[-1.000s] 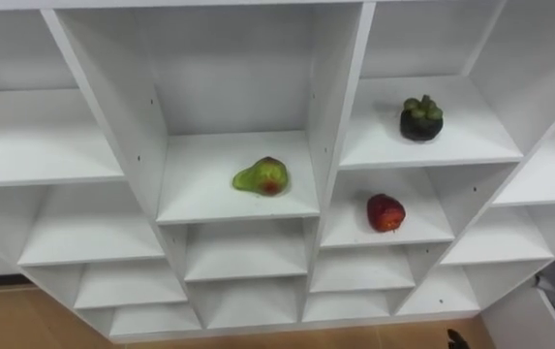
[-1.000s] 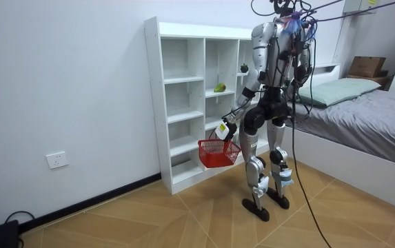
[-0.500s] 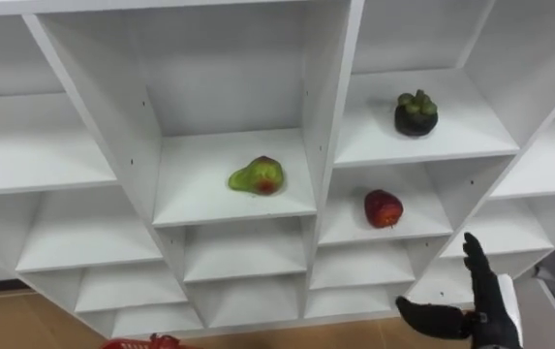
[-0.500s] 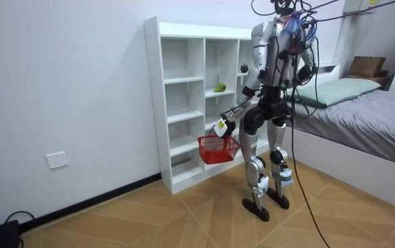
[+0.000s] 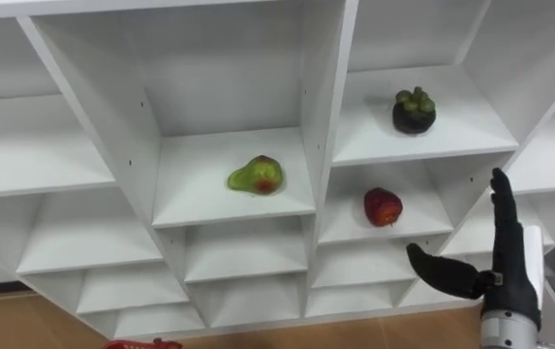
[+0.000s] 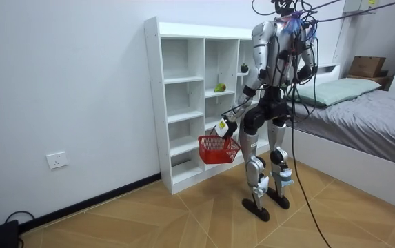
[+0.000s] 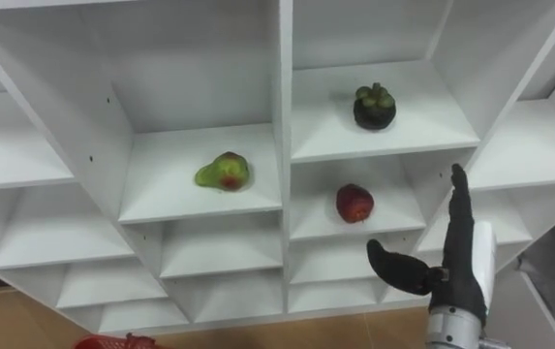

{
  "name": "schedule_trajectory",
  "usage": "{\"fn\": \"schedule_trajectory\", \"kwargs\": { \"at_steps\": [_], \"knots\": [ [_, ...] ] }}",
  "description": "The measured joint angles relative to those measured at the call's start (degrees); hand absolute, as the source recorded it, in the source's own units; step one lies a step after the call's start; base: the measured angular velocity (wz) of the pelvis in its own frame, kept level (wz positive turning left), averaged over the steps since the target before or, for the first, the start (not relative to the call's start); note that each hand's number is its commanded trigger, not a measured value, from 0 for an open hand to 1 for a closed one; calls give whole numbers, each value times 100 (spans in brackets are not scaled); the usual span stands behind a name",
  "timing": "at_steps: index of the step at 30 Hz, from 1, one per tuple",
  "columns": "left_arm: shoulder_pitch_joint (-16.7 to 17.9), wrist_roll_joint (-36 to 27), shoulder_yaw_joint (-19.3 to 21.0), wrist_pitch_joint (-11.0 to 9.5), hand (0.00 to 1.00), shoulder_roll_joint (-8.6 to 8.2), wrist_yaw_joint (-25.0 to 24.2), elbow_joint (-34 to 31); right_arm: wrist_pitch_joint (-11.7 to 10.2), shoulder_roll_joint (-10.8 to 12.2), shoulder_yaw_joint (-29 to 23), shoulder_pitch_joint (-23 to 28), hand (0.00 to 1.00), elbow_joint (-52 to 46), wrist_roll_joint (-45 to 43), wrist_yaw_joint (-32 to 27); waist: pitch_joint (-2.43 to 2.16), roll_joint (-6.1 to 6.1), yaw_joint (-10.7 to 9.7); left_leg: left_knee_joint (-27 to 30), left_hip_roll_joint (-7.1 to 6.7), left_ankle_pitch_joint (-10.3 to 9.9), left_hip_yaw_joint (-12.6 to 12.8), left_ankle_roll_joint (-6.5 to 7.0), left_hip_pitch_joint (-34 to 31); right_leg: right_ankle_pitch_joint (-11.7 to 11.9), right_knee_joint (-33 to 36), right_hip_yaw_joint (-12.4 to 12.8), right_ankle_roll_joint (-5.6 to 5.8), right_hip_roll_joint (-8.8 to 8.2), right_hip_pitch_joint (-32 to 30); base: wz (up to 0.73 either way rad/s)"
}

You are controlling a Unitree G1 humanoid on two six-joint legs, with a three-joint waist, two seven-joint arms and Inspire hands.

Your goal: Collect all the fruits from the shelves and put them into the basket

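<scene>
I see three fruits in the white closet [image 5: 330, 97]. A green pear with a red patch [image 5: 257, 175] lies on a middle shelf. A dark mangosteen with a green cap [image 5: 414, 111] sits higher to its right, with a red apple [image 5: 383, 206] on the shelf beneath. My right hand [image 5: 503, 276] is empty, fingers straight, to the lower right of the apple. My left hand [image 6: 222, 127] grips the handle of the red basket [image 6: 218, 149].

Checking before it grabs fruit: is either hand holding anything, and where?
The left hand carries the red basket by its handle; the right hand is open and empty.
</scene>
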Motion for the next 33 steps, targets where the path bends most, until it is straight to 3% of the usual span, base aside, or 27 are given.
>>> {"fn": "schedule_trajectory", "kwargs": {
  "at_steps": [9, 15, 19, 33],
  "knots": [
    [-84, -1, -120, -8, 100, 9, -77, 177, -42, -22, 15, -235, 0, -450, -24, -262, 9, -12, 129, 0, 13, 11, 19, -17, 39, 14, -15, 92, -22, 27, 63, -2],
    [-79, -1, -99, -8, 100, 27, -120, 207, -51, -82, 25, -447, 0, -805, -22, -261, 48, -73, 256, -7, 23, 13, -11, -20, 23, 28, -11, 82, -32, 42, 67, 1],
    [-78, -1, -99, -2, 100, 33, -117, 207, -51, -226, 84, -613, 0, -842, -36, -256, 46, -95, 282, -7, 22, 16, -54, -26, -7, 30, -11, 19, -32, 42, 55, 6],
    [-138, 1, -114, 35, 100, 121, -78, 348, -45, -292, 228, -967, 0, -842, -22, -190, 38, -277, 286, 1, 12, 29, -233, -43, 46, 30, -41, -46, -32, 42, 147, 5]
  ]
}}
